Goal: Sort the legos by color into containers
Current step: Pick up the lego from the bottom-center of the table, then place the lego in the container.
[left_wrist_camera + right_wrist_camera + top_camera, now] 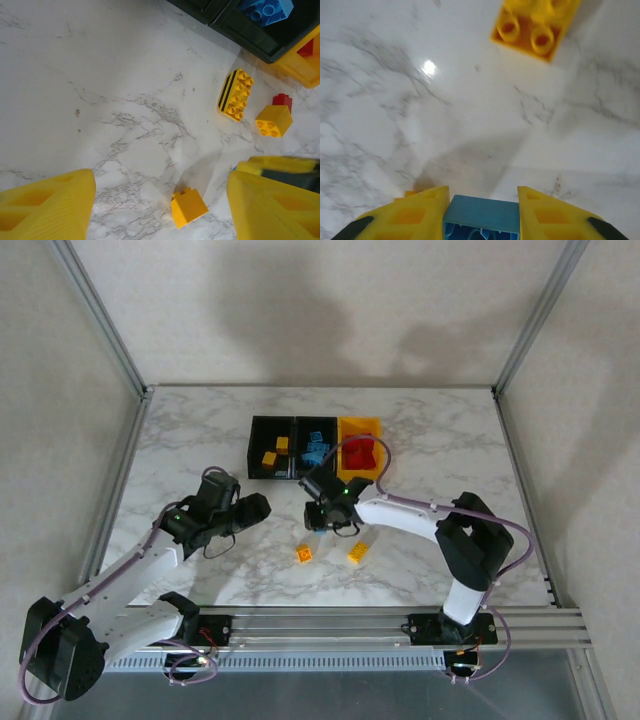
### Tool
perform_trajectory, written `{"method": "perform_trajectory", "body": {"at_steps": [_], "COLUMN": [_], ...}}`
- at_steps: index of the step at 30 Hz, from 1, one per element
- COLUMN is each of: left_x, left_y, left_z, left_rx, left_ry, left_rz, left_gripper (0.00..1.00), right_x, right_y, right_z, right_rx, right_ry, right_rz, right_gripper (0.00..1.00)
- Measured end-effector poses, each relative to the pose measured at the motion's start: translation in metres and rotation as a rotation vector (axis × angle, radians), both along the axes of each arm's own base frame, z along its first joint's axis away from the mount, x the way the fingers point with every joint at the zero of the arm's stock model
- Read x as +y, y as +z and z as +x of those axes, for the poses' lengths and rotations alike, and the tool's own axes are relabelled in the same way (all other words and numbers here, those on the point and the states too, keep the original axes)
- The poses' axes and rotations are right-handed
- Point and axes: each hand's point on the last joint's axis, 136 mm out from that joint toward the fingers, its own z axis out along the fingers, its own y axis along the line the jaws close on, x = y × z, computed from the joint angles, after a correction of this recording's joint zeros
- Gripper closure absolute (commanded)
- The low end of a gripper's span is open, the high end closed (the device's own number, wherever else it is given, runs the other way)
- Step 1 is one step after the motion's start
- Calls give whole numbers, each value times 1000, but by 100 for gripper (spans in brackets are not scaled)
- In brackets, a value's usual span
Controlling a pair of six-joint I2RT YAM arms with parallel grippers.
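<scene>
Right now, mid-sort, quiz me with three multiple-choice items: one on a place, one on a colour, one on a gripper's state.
1. Which container holds the red legos?
A. the yellow bin
B. the left black one
C. the middle black one

2. What colour is the brick held by the right gripper?
A. red
B. yellow
C. light blue

3. How is the left gripper?
A. shut on a red piece
B. open, holding nothing
C. shut and empty

Answers:
1 A: the top view shows red pieces inside the yellow bin.
2 C: the right wrist view shows a light blue brick clamped between the jaws.
3 B: in the left wrist view its jaws stand far apart.
</scene>
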Motion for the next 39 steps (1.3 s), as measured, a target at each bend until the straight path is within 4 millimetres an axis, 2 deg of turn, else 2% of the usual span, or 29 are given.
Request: {"method": "perform_trajectory", "body": {"at_steps": [5,8,10,14,18,21,28,39], "left_x": [-2,-3,-4,-6,-6,-6,-7,-6], "left_y": [4,10,14,21,20,17,9,9], "left_z": [2,6,8,13,13,14,16,18], "left_rx": [-6,-20,-31,-50,-43,-37,-13,-15], "left_ry": [17,27,30,37,44,45,48,54], "left_rz": [-25,-44,-52,-69,-72,-68,-58,-59], "left_gripper": [30,30,30,30,30,30,30,30], "right_x": [4,4,3,-1,-3,3,18,19], "right_y": [49,64,66,57,46,41,38,36], "right_z": [65,105,126,165,196,216,236,243], "right_rx": [-115,-162,-179,-186,-182,-187,-195,-186], "right_ry": [-48,-76,-89,-117,-136,-137,-117,-108], "right_rz": [59,75,74,60,40,35,36,49], "right_gripper": [69,68,68,67,67,66,63,62]}}
